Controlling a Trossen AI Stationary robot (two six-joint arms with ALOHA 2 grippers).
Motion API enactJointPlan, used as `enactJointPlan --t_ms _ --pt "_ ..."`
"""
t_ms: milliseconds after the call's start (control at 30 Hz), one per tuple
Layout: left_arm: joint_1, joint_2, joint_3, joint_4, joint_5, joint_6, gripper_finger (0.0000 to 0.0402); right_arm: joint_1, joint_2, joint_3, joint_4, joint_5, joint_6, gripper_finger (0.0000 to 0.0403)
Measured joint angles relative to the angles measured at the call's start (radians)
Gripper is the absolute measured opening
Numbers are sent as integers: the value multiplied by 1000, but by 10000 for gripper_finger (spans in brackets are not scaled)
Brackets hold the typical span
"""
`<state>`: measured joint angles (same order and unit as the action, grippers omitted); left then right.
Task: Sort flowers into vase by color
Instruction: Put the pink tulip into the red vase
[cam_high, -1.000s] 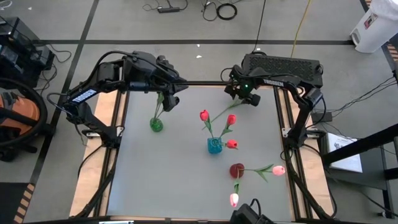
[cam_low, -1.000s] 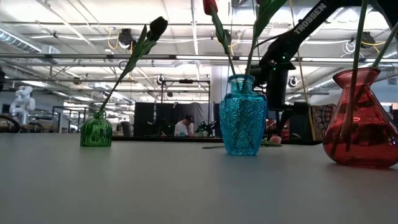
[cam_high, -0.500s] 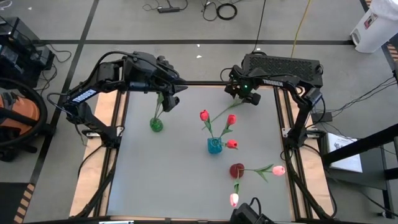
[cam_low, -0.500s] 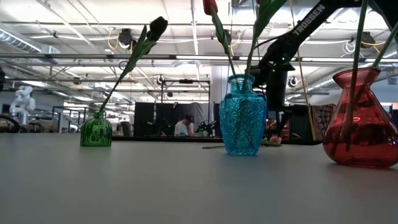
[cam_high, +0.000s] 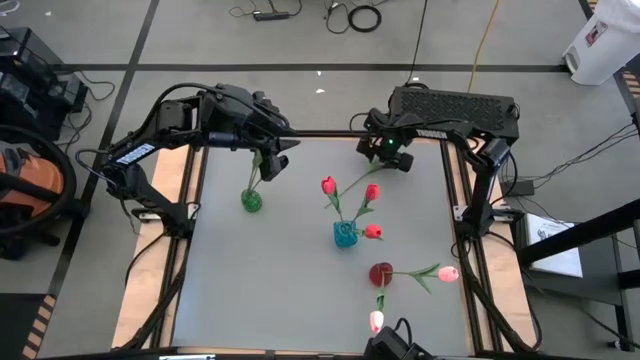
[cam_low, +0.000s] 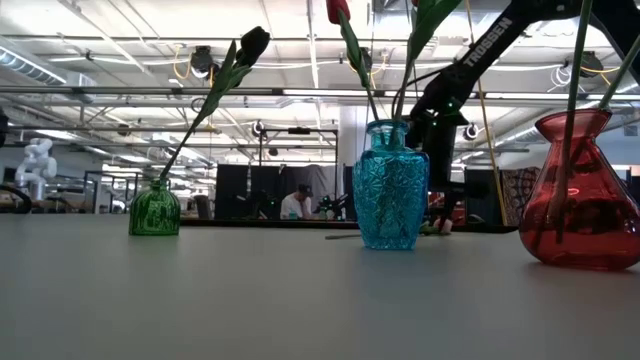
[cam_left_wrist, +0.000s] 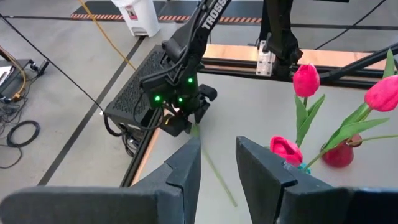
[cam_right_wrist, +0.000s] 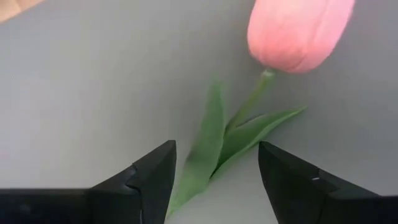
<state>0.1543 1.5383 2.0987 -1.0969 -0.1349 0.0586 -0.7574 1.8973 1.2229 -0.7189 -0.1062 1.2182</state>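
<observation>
The near-left half of the pale grey tabletop (cam_high: 250, 290) lies bare, while three small glass vases stand left, centre and right: green vase (cam_high: 251, 201) holding a near-black tulip (cam_low: 252, 44), blue vase (cam_high: 345, 234) with red tulips (cam_high: 328, 185), red vase (cam_high: 381, 273) with pink tulips (cam_high: 448, 273). Beyond the far edge stretches an open workshop. The right gripper (cam_high: 392, 155) hovers at the far edge, jaws spread above a loose pink tulip (cam_right_wrist: 298, 31) lying flat. The left gripper (cam_high: 272, 160), jaws apart and empty, hangs above the green vase.
</observation>
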Motion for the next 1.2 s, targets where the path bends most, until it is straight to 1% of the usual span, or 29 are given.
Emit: enactJointPlan --t_ms 133,233,567,800,1000,1200 --pt "0 0 0 0 0 0 109 0 0 0 0 0 0 210" --pt "0 0 0 0 0 0 109 0 0 0 0 -4 0 187" --pt "0 0 0 0 0 0 109 0 0 0 2 -4 0 78" --pt "0 0 0 0 0 0 109 0 0 0 6 -6 0 10" --pt "0 0 0 0 0 0 109 0 0 0 21 -15 -1 3" --pt "0 0 0 0 0 0 109 0 0 0 82 -27 0 1"
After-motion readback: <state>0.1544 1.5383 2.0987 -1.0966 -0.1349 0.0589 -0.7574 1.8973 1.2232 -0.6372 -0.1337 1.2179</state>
